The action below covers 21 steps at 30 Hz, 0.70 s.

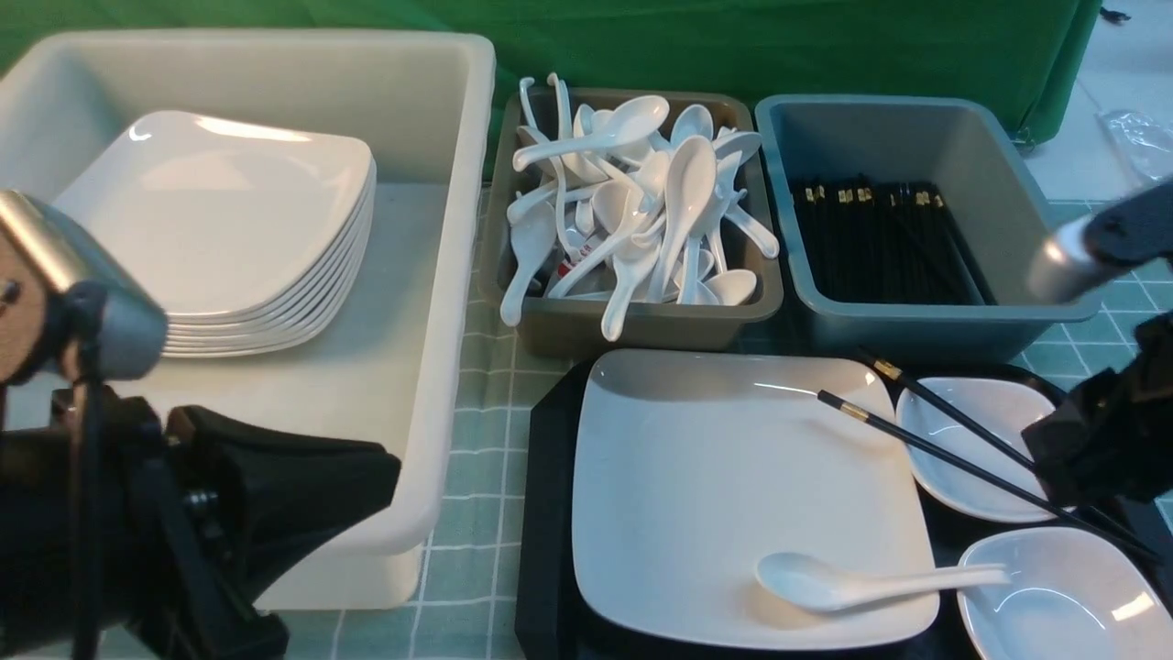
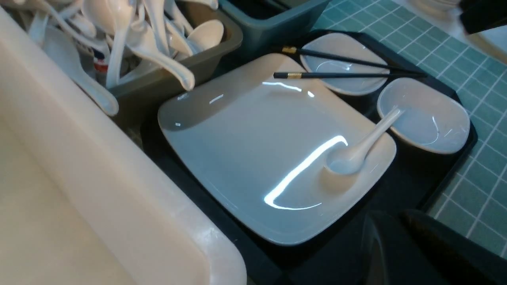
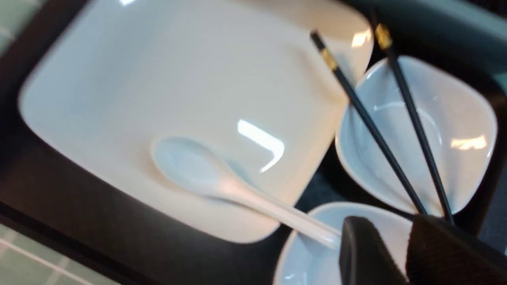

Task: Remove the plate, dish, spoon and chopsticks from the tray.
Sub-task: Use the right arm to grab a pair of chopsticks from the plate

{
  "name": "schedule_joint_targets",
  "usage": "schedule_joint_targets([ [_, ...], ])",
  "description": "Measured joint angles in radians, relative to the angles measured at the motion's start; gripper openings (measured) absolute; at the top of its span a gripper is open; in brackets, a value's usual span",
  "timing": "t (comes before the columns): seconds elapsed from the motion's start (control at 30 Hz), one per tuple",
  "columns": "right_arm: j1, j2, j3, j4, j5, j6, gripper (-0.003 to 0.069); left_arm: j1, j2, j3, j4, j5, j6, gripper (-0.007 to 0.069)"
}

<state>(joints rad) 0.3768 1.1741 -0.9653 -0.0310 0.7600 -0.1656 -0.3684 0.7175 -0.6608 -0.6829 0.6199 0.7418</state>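
Black gold-banded chopsticks [image 1: 916, 439] lay across the far small white squarish dish [image 1: 999, 403] on the black plastic tray [image 1: 542, 513], tips by the right fingers [image 3: 364, 253], which were spread and empty, likely lined up to grab them. White soup spoon [image 1: 852, 582] rested on the big square plate [image 1: 733, 477]. Left fingers [image 2: 435, 253]: shut and empty.

No legible text; red print [image 1: 570, 266] on white piece in spoon bin [image 1: 641, 325] (too blurred to read).

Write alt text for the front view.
A black tray holds a large white plate with a spoon on it, handle reaching the nearer small dish; chopsticks lie across the farther small dish. To the left stands a plate bin; behind stand a spoon bin and a chopstick bin.
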Motion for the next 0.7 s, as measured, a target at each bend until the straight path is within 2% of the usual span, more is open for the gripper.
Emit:
schedule_joint_targets([
  [0.1, -0.107, 0.179, -0.089, 0.019, 0.06, -0.14, 0.0225, 0.0, -0.083, 0.0, 0.0, 0.0, 0.01, 0.0017],
  [0.17, -0.139, 0.22, -0.102, 0.031, 0.064, -0.177, 0.0236, 0.0, -0.102, 0.0, 0.001, 0.0, 0.01, 0.0017],
  [0.2, -0.192, 0.295, -0.13, 0.063, 0.068, -0.254, 0.0288, 0.0, -0.129, 0.0, 0.008, 0.001, 0.01, 0.0017],
  [0.27, -0.223, 0.341, -0.149, 0.093, 0.069, -0.301, 0.036, 0.0, -0.147, 0.0, 0.02, 0.002, 0.01, 0.0017],
  [0.3, -0.235, 0.376, -0.159, 0.109, 0.066, -0.332, 0.0426, 0.0, -0.152, 0.0, 0.025, 0.003, 0.01, 0.0017],
  [0.33, -0.239, 0.387, -0.162, 0.111, 0.064, -0.336, 0.0438, 0.0, -0.153, 0.0, 0.026, 0.003, 0.01, 0.0017],
  [0.4, -0.251, 0.446, -0.174, 0.122, 0.051, -0.381, 0.0577, 0.0, -0.154, 0.0, 0.036, 0.004, 0.01, 0.0017],
  [0.43, -0.253, 0.468, -0.177, 0.124, 0.037, -0.395, 0.0611, 0.0, -0.154, 0.0, 0.036, 0.004, 0.01, 0.0017],
  [0.53, -0.253, 0.513, -0.177, 0.127, -0.005, -0.407, 0.0638, 0.0, -0.154, 0.0, 0.036, 0.004, 0.01, 0.0017],
  [0.7, -0.253, 0.566, -0.178, 0.129, -0.051, -0.424, 0.0609, 0.0, -0.154, 0.0, 0.043, 0.004, 0.01, 0.0017],
])
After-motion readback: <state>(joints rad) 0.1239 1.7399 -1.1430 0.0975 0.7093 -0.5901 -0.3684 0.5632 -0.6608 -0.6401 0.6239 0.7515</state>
